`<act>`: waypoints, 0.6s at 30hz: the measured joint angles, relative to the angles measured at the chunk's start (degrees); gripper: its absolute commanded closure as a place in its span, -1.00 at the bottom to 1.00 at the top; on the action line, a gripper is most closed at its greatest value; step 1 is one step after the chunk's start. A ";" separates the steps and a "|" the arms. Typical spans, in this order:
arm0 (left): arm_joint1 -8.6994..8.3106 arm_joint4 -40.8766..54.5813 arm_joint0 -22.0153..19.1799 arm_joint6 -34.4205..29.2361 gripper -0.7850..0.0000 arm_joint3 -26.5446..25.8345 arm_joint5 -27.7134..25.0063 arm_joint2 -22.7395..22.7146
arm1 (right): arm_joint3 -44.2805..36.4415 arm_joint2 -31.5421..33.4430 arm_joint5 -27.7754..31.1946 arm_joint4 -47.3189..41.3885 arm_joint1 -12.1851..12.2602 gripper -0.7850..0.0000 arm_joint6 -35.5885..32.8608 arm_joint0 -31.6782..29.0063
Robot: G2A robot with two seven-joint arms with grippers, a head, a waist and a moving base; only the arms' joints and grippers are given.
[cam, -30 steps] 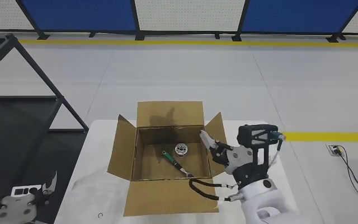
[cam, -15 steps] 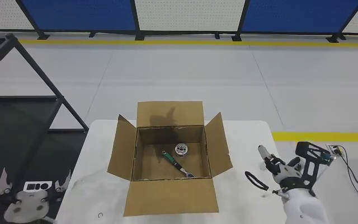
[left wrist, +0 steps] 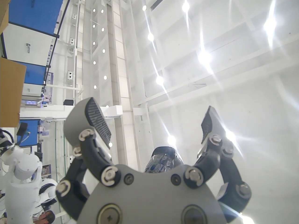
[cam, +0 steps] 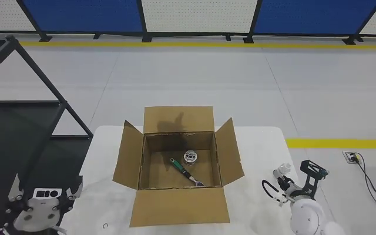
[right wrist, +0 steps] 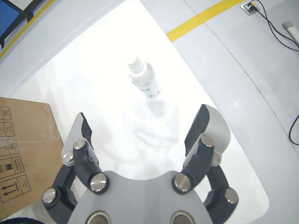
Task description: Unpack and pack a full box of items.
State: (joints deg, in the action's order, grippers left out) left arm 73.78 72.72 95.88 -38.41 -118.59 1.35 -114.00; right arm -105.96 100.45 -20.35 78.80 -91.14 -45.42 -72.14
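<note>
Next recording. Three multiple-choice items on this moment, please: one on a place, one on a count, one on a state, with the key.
1. Where is the spray bottle?
A. on the white table, outside the cardboard box
B. inside the box
C. in an end effector

2. How many items lie in the box?
A. none
B. two
C. five

3. How is the right end effector?
A. shut on the bottle
B. shut on a box flap
C. open, holding nothing

Key:
1 A: the right wrist view shows the bottle on bare tabletop, clear of the box.
2 B: a green-handled wrench and a small round item lie on the box floor.
3 C: its fingers stand apart with only table between them.
</note>
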 measured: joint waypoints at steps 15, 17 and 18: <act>0.15 0.07 0.40 0.70 -1.00 -0.20 -1.05 -0.42 | 13.24 -1.75 -1.60 2.04 0.86 -0.73 2.16 9.03; 0.16 0.26 0.48 0.64 -1.00 -0.18 -1.04 -0.64 | 14.44 -1.73 -2.57 2.24 0.95 -0.65 2.89 9.79; 0.16 0.28 0.52 0.64 -1.00 -0.18 -1.02 -0.74 | 14.92 -1.72 -2.82 2.20 0.98 -0.64 3.12 10.10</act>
State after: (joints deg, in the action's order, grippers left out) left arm 73.94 73.00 96.41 -37.77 -118.78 0.32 -114.75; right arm -91.04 98.73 -23.17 81.00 -90.16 -42.30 -62.04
